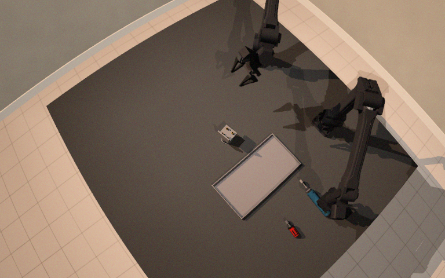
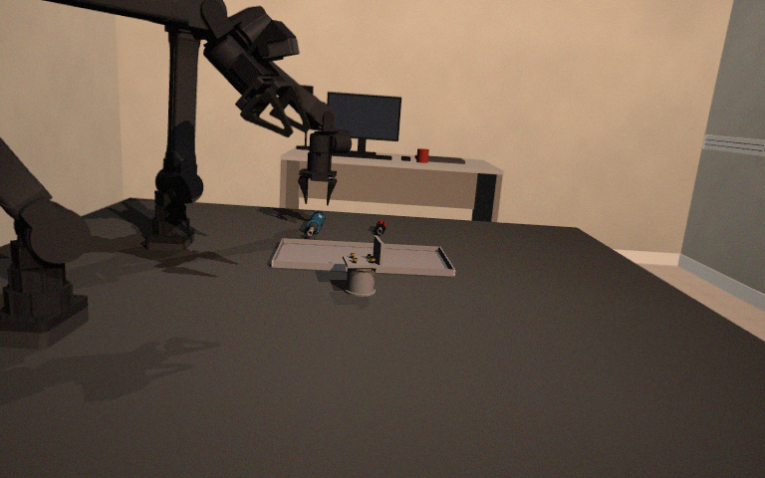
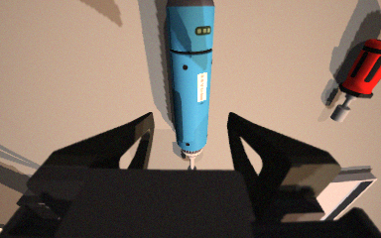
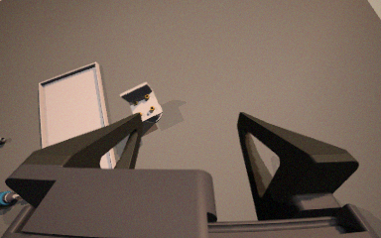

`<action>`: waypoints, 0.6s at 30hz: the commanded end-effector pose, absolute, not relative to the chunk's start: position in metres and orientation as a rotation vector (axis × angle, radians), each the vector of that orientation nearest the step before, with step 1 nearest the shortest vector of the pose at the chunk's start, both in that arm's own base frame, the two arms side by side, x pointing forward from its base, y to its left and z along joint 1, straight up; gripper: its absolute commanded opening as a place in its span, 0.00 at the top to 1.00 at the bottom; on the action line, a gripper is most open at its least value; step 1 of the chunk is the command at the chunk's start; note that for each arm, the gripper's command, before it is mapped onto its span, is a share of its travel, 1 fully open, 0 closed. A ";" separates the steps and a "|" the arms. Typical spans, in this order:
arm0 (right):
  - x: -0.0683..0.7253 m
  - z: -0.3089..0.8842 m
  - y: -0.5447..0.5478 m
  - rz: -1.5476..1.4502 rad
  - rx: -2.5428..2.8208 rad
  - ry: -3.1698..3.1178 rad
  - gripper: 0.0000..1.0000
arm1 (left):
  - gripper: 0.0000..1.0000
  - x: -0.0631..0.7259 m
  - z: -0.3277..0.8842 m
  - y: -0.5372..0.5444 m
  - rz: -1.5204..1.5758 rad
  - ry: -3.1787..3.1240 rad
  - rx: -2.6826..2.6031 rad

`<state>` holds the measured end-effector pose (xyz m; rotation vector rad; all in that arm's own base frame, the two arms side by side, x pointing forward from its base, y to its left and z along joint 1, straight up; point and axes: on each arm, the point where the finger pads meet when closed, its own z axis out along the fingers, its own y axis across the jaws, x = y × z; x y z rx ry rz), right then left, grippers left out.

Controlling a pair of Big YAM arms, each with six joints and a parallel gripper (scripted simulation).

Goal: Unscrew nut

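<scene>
The grey joint module [image 1: 223, 142] [image 2: 361, 282] stands upright. Its pale bracket [image 1: 229, 135] [image 2: 377, 251] [image 4: 144, 110] sits on top with an upright wall. Several small brass nuts or studs show on it; which nut is screwed down is too small to tell. The blue electric driver [image 1: 313, 197] [image 2: 317, 220] [image 3: 190, 101] lies on the table. My left gripper [image 2: 317, 203] [image 3: 190, 118] is open above the driver, its fingers on either side of the barrel in the left wrist view. My right gripper [image 1: 236, 78] [image 4: 190, 118] is open and empty, high and away from the module.
A shallow white tray [image 1: 243, 217] [image 2: 417, 271] [image 4: 102, 99] lies between the module and the driver. A red hand driver [image 1: 294, 231] [image 2: 381, 224] [image 3: 364, 71] lies beside the blue one. A desk with a monitor [image 2: 364, 117] stands beyond the table.
</scene>
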<state>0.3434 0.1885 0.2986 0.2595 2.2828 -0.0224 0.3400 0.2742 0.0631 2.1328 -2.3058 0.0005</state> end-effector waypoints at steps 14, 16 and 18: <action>0.370 0.280 0.226 0.014 0.160 2.192 0.14 | 0.35 0.359 0.080 0.293 0.011 -2.360 2.175; 0.376 0.311 0.229 0.064 0.188 2.150 0.14 | 0.35 0.359 0.080 0.293 0.011 -2.360 2.175; 0.374 0.316 0.227 0.075 0.195 2.140 0.14 | 0.35 0.359 0.080 0.293 0.011 -2.360 2.175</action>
